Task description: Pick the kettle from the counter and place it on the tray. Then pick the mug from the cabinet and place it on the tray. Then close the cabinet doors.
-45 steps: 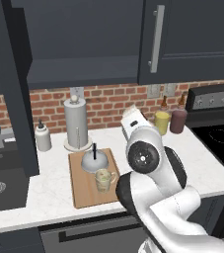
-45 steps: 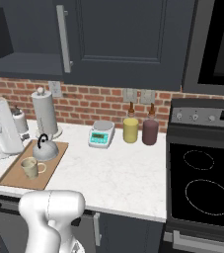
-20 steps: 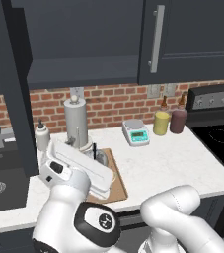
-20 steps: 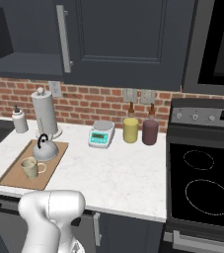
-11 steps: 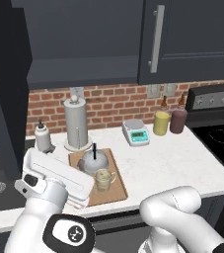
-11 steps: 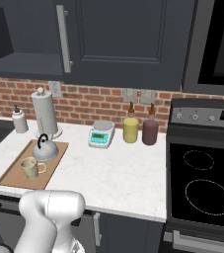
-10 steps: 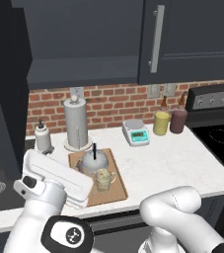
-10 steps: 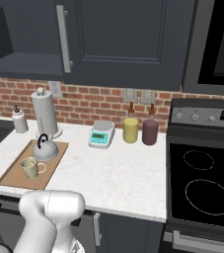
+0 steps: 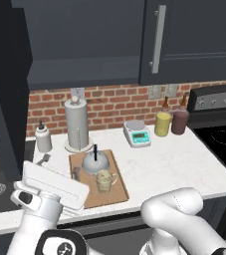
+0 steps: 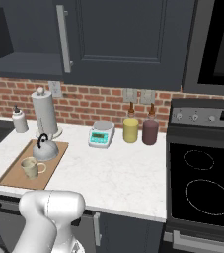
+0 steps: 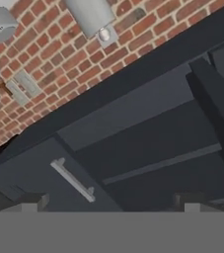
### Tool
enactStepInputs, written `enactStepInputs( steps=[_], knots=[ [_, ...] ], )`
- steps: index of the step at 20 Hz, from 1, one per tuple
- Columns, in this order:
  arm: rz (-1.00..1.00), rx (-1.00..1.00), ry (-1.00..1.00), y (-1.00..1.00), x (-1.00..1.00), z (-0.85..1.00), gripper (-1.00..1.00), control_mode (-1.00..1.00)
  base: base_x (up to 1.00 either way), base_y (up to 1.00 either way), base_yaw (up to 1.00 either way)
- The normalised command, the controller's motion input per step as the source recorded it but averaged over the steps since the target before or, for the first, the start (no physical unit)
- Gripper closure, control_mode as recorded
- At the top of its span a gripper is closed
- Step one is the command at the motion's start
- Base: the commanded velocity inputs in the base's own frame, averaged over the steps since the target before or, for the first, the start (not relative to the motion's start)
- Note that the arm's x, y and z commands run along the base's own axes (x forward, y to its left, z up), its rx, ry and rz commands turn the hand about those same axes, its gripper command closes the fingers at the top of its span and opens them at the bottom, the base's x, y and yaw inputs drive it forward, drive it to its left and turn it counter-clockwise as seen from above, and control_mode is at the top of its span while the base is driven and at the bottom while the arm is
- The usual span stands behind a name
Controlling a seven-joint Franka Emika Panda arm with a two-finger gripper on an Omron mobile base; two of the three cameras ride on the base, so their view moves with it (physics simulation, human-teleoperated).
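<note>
While the pincer [image 11: 111, 200] gapes wide and empty, the open cabinet [image 11: 148, 143] lies ahead; far off, kettle [image 9: 95, 162] and mug [image 9: 104, 181] sit on the tray [image 9: 115, 189] atop the marbled counter [image 9: 169, 164].

The tray [image 9: 109, 191] lies on the worktop [image 9: 164, 164], with the kettle [image 9: 95, 162] on its back half and the mug [image 9: 104, 181] in front of it. Behind the tray stands a paper-towel roll [image 9: 77, 123]; a scale [image 9: 137, 133] and two jars [image 9: 162, 124] sit to the right.
</note>
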Motion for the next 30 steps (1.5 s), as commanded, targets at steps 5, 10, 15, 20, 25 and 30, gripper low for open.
enactStepInputs(
  steps=[5, 10, 15, 20, 25, 30],
  knots=[
    [-0.01, 0.0, -0.1, 0.52, -0.16, 0.04, -1.0, -1.0, 0.0, 0.0, 0.0],
    [-0.06, 0.0, -0.01, 0.75, -0.27, 0.01, -1.0, -1.0, 0.0, 0.0, 0.0],
    [-0.11, 0.0, -0.01, 0.82, -0.3, 0.15, -1.0, -1.0, 0.0, 0.0, 0.0],
    [-0.18, 0.0, -0.02, 0.61, -0.32, 0.5, -1.0, -1.0, 0.0, 0.0, 0.0],
    [-0.23, 0.0, -0.01, 0.28, -0.15, 0.64, -1.0, -1.0, 0.0, 0.0, 0.0],
    [-0.19, 0.05, 0.0, 0.02, -0.03, 0.59, -1.0, -1.0, 0.0, 0.0, 0.0]
  ],
)
